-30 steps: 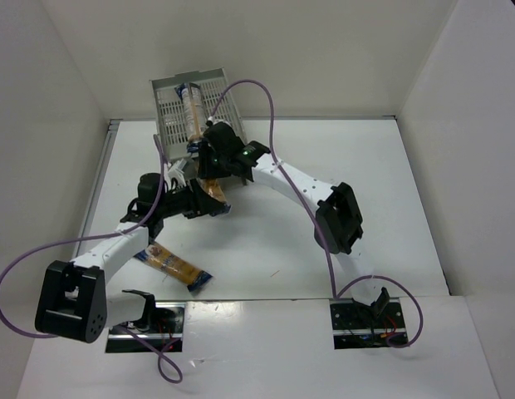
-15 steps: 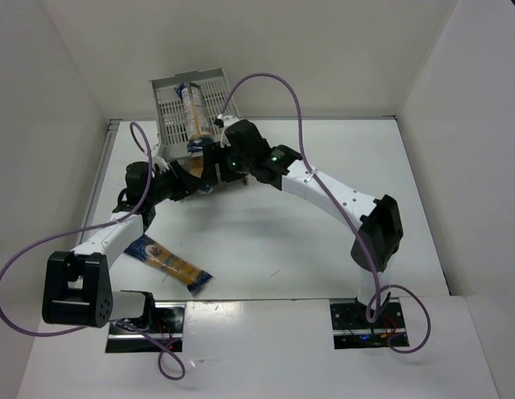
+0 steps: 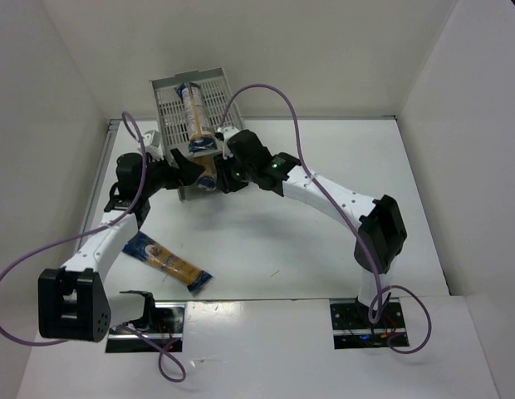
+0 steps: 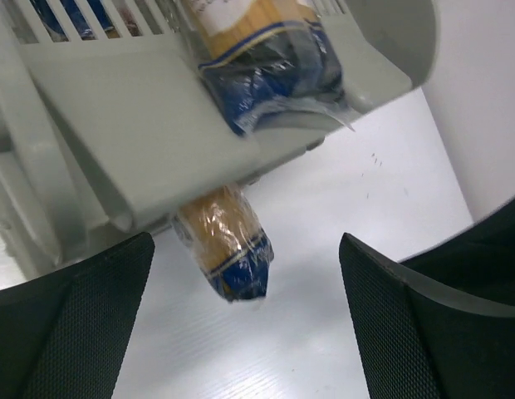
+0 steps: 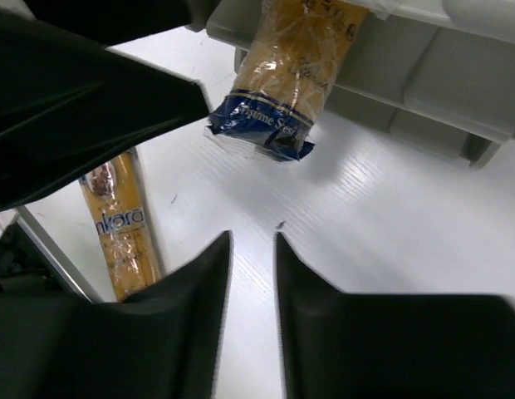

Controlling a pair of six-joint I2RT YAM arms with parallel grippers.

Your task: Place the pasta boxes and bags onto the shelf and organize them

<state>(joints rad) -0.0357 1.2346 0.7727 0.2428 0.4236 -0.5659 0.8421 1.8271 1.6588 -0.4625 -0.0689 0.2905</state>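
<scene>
Two pasta bags [image 3: 195, 116] in shelf [image 3: 167, 112]

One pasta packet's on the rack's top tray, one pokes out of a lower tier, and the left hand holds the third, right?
No: the third packet lies on the table; the left hand is open and empty. The top view shows it. The rest is right.

Two packets [image 3: 193, 112] in rack [image 3: 168, 112], third [image 3: 169, 262] loose
</scene>
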